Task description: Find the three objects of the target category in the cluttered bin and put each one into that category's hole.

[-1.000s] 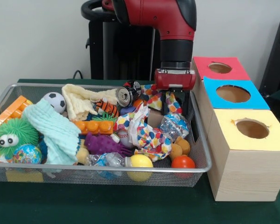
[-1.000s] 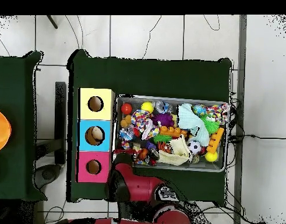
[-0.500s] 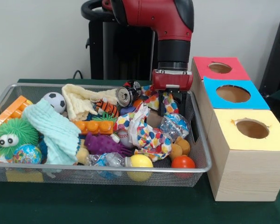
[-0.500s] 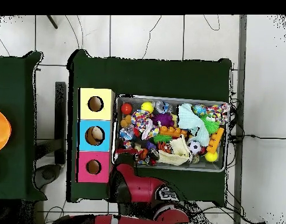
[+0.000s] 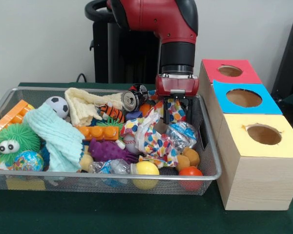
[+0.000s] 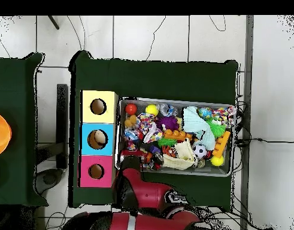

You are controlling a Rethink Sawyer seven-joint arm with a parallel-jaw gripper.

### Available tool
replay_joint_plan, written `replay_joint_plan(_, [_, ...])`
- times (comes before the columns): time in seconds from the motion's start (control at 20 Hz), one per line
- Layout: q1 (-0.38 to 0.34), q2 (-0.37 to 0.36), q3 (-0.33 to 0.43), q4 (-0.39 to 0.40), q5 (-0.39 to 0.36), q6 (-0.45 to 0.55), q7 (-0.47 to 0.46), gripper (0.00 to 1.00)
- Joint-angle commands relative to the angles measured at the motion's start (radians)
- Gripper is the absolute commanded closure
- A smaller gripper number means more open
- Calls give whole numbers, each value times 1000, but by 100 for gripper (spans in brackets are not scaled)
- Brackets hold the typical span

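Note:
My gripper [image 5: 175,111] hangs over the right rear part of the wire bin [image 5: 210,146]. It is open around a fold of the polka-dot cloth [image 5: 154,139], which trails down between the fingers into the pile. In the overhead view the red arm [image 6: 143,193] covers the gripper at the bin's lower left corner. Three boxes with round holes stand beside the bin: red [image 5: 230,71], blue [image 5: 243,97] and yellow [image 5: 263,134]. From above, the blue box's hole [image 6: 97,139] shows something pale inside.
The bin holds a crushed can [image 5: 135,97], a soccer ball [image 5: 56,106], a cream cloth [image 5: 85,108], a light-blue cloth [image 5: 56,136], a green fuzzy toy [image 5: 14,141], an orange brick [image 5: 98,132], a purple spiky toy [image 5: 107,151], a yellow ball [image 5: 145,169] and a red ball [image 5: 190,172].
The gripper has shifted left, away from the boxes, and the polka-dot cloth has moved. Nearby items in the bin's right end have shifted slightly.

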State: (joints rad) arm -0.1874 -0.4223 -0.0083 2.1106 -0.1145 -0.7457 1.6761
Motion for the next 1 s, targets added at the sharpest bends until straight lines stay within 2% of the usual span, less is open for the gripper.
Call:
replay_joint_plan(0.05, [-28,21,102,-69,-8,-111,301,0])
replay_joint_plan(0.35, [-35,33,120,-79,-24,-108,316,0])
replay_joint_plan(0.65, [-69,72,164,-96,-64,-131,379,0])
replay_joint_plan(1.0, [-83,76,183,-88,-61,-147,421,0])
